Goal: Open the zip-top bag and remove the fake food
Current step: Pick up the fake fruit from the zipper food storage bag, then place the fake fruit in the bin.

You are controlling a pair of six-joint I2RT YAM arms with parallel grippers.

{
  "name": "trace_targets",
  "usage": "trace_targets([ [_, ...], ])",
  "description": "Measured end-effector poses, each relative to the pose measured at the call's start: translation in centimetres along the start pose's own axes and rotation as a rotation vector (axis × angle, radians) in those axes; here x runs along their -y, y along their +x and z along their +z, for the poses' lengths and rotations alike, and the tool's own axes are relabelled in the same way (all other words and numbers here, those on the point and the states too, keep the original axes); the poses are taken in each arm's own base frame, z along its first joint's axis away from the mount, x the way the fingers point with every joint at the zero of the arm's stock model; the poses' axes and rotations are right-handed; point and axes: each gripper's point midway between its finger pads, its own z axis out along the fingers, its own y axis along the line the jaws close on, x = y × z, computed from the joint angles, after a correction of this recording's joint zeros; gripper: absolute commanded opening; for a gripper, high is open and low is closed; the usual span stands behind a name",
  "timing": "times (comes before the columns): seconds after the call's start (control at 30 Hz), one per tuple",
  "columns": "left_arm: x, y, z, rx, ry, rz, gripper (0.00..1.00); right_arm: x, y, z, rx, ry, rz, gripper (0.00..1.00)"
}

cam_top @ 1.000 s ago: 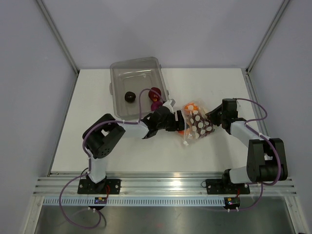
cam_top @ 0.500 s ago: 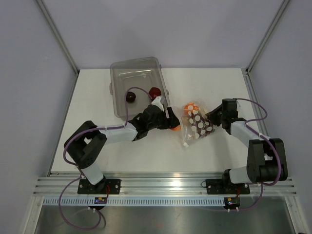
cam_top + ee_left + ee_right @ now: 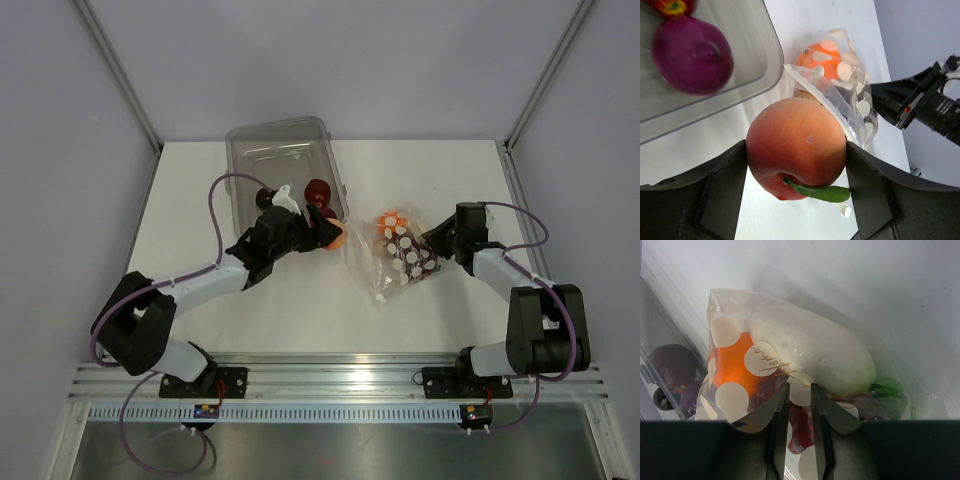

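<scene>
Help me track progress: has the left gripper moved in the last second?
Yes. The left gripper, holding the peach, moved left from the zip-top bag toward the clear bin.

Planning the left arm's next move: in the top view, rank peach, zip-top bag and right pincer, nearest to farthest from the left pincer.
1. peach, gripped in the left pincer.
2. zip-top bag, to its right.
3. right pincer, beyond the bag.

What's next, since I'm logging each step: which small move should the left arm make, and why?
Probably carry the peach over the clear bin's rim, then open. The left gripper clamps the peach just outside the bin's near corner, above the table, and a purple piece lies in the bin. The right gripper pinches the dotted bag.
</scene>
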Motion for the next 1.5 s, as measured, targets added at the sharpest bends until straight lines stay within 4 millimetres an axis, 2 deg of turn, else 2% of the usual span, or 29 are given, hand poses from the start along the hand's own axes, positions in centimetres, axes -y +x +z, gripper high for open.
trace_targets([
  [0.27, -1.2, -4.1, -1.6, 0.117, -0.041, -0.006, 0.54, 0.0, 0.0, 0.0, 0.0, 0.0, 0.0, 0.31],
  [0.53, -4.6, -5.7, -2.0, 0.154, -0.164, -0.011, 0.54, 0.0, 0.0, 0.0, 0.0, 0.0, 0.0, 0.3],
  [0.87, -8.4, -9.5, -2.7, 0.228, -0.291, -0.011, 0.52, 0.0, 0.0, 0.0, 0.0, -0.001, 0.0, 0.31],
  [1.0, -9.7, -10.2, -2.4, 0.231, -0.333, -0.016, 0.52, 0.0, 0.0, 0.0, 0.0, -0.001, 0.0, 0.3],
  [1.27, -10.3, -10.8, -0.2, 0.205, -0.371, -0.017, 0.52, 0.1, 0.1, 0.0, -0.001, -0.001, 0.0, 0.3],
  [1.5, -12.5, -10.4, 1.0, 0.17, -0.438, -0.022, 0.53, 0.1, 0.1, -0.1, -0.001, -0.001, 0.0, 0.3],
])
